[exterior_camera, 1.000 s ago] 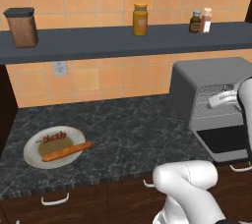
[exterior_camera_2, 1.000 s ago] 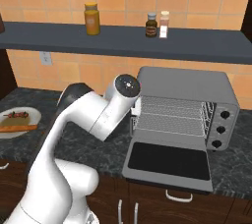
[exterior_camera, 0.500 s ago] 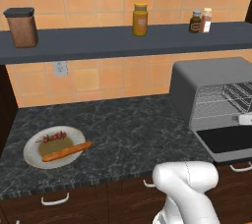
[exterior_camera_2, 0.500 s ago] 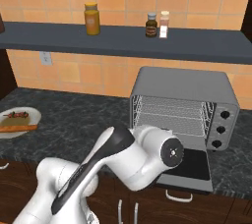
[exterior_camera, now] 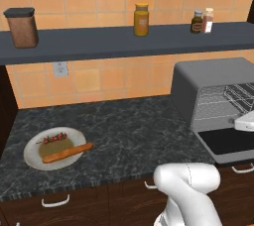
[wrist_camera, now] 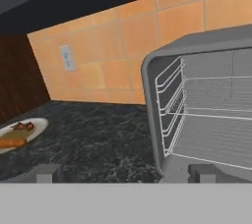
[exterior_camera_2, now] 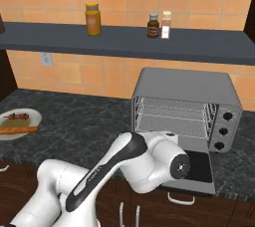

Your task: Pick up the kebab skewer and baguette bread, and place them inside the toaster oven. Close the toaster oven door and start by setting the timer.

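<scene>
The kebab skewer (exterior_camera: 54, 138) and the baguette bread (exterior_camera: 67, 153) lie side by side on a white plate (exterior_camera: 34, 158) at the counter's left. Both also show at the left edge of the right base view: the skewer (exterior_camera_2: 17, 116) above the baguette (exterior_camera_2: 17, 130). The grey toaster oven (exterior_camera_2: 187, 89) stands at the right, its wire rack bare. The toaster oven door (exterior_camera_2: 201, 167) lies folded down flat. In the hand view my gripper (wrist_camera: 125, 175) is open with nothing between its fingertips (wrist_camera: 47, 173). It looks at the oven's (wrist_camera: 197, 115) left half, with the plate (wrist_camera: 37, 128) far off to the left.
A dark shelf (exterior_camera: 114, 41) above the counter carries a brown canister (exterior_camera: 22, 27), an orange jar (exterior_camera: 141, 20) and two small bottles (exterior_camera: 202, 21). A wall socket (exterior_camera: 60, 68) sits below it. Three knobs (exterior_camera_2: 224, 131) run down the oven's right side. My arm's bulky joint (exterior_camera_2: 177, 166) hangs before the open door.
The arm has swung down from in front of the oven's mouth to low before the open door. Skewer, baguette, plate and oven have stayed put. The jaws stayed open.
</scene>
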Controlling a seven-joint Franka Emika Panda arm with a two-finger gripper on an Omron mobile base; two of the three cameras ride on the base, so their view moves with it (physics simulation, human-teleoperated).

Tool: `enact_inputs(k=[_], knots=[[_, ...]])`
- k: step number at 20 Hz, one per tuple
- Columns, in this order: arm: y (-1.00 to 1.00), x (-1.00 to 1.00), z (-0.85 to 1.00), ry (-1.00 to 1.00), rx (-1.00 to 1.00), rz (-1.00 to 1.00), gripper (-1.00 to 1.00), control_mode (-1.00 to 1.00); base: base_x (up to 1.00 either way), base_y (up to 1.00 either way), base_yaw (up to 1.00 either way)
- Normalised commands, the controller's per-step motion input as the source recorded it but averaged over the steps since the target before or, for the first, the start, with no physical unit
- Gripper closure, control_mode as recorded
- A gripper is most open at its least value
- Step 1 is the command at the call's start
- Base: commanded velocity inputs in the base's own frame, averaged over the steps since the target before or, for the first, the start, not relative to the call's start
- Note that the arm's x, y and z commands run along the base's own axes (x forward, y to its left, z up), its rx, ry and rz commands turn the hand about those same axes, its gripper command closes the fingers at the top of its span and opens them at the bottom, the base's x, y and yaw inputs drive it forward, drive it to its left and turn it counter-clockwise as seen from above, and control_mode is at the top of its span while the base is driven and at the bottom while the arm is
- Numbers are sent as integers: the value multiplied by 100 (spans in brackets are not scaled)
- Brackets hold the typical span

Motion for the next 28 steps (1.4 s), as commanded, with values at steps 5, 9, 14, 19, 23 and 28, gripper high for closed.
enact_inputs(k=[5,9,14,19,23,28], knots=[[-18,23,-11,-8,0,2,-100,-100,0,0,0],[-37,34,-10,-4,0,0,-100,-100,0,0,0],[0,27,-18,-2,0,0,-100,-100,0,0,0],[0,35,-31,-4,-1,-2,-100,-100,0,0,0],[-3,44,-30,-2,-1,-5,-100,-100,0,0,0],[-11,39,-11,0,-1,-3,-100,-100,0,0,0]])
